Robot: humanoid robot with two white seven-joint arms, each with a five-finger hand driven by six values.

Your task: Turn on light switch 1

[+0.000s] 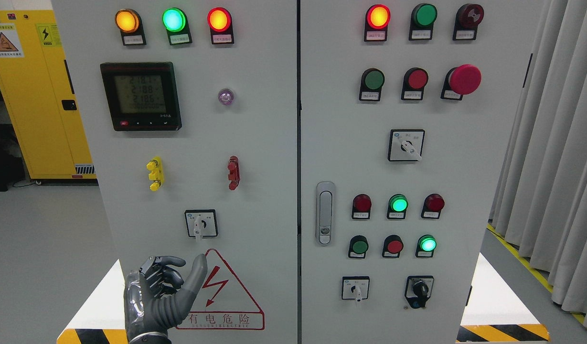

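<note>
Left hand low before the grey cabinet, fingers loosely curled, holding nothing, thumb raised just below the small white-handled switch, handle pointing down

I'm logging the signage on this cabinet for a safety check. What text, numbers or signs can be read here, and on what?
"有电危险": red-bordered warning triangle sign on the left door, with a lightning bolt.
"218.1", "218.8", "218.6", roughly: digital meter; digits are blurred.
Lightning symbol: label on the yellow cabinet.
Small line under "有电危险", and tags under lamps and buttons: too small to read.
</note>
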